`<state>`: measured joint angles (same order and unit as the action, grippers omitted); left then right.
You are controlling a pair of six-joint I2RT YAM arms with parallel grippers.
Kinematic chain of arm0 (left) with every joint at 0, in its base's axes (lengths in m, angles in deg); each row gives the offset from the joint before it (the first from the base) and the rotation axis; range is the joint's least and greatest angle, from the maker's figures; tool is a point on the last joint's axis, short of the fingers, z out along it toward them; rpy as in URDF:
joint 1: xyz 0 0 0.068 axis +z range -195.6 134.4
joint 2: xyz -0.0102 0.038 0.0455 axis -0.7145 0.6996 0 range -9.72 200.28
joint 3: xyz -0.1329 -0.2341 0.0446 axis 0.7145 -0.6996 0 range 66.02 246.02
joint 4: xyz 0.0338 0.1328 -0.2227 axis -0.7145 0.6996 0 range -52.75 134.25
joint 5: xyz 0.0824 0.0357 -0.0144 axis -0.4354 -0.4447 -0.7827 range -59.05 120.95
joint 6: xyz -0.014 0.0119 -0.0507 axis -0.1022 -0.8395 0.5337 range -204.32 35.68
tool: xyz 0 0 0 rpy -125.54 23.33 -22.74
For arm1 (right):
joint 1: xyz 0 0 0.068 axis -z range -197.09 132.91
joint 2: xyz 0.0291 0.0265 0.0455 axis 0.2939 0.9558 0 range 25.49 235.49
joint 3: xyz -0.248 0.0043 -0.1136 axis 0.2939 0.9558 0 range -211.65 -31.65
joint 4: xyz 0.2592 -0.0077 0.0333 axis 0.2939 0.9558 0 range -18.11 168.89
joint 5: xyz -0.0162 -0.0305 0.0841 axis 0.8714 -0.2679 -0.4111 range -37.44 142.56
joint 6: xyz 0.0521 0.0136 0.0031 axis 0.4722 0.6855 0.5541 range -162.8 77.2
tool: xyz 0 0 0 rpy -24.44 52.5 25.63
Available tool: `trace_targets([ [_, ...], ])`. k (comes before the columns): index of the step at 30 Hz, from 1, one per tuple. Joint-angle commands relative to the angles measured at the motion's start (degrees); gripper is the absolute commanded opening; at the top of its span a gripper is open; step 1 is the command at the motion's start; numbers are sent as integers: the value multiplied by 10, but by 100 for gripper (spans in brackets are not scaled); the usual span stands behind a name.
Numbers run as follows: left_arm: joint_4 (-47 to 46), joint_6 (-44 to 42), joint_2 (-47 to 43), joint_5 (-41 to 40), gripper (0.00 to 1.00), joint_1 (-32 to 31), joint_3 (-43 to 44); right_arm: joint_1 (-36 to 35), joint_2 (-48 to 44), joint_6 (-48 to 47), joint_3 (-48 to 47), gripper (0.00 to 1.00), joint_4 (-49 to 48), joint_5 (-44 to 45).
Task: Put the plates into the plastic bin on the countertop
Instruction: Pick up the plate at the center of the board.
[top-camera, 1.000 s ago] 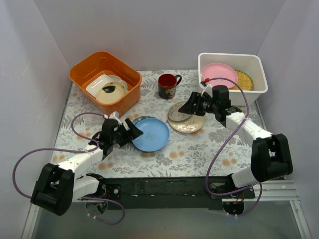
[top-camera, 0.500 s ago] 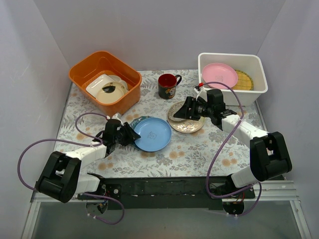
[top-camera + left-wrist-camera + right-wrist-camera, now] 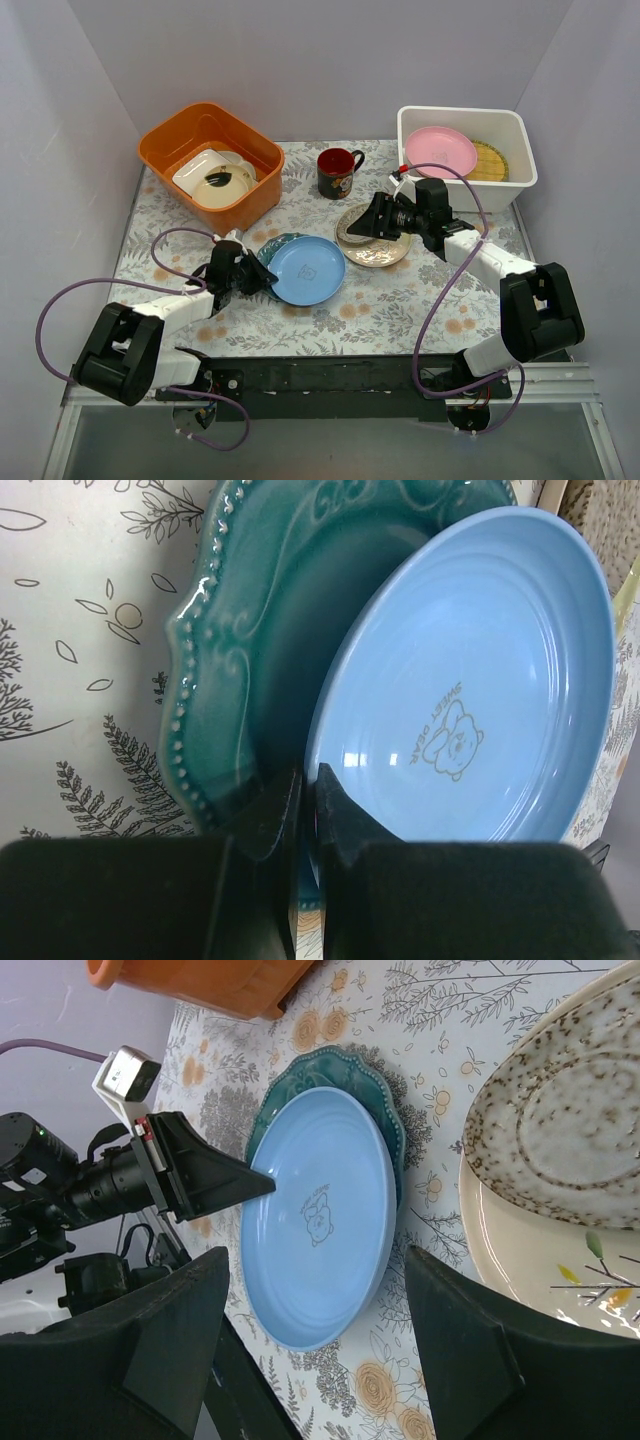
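Blue plate (image 3: 305,270) gripped, ready to lift.
Your left tool (image 3: 264,279) just clamped its rim over the teal plate (image 3: 250,630); right tool (image 3: 365,224) gapes.

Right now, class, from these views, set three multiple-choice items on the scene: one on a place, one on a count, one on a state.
1. The blue plate lies on: A the teal plate; B the orange tub; C the mug.
2. Plates inside the plastic bin: A one; B two; C four.
3. The right gripper is: A open; B shut on the mug; C shut on the orange tub.
Key: 1 A, a teal rim shows beneath it. 2 B, a pink plate and a yellow plate. 3 A, its fingers stand wide apart.
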<state>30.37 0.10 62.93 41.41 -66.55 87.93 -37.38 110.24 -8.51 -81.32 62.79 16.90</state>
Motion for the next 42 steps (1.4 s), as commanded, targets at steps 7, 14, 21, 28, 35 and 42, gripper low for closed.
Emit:
trace_targets([
  [7, 19, -9, -47, -2, 0, -1, 4, -3, -2, -5, 18, 78, -19, -10],
  [14, 26, -5, -89, 8, 0, -1, 17, -5, 1, -6, 24, 78, -16, -14],
  [21, 34, -1, -109, 21, 0, -1, 28, -15, 5, -6, 26, 78, -18, -14],
  [28, 24, 5, -112, 36, 0, -1, 31, -41, 17, 9, 26, 78, -40, -18],
  [35, 15, 9, -109, 50, 0, -1, 30, -70, 34, 20, 19, 78, -57, -20],
  [42, 16, 13, -123, 52, 0, -1, 30, -99, 57, 31, 8, 77, -69, -20],
])
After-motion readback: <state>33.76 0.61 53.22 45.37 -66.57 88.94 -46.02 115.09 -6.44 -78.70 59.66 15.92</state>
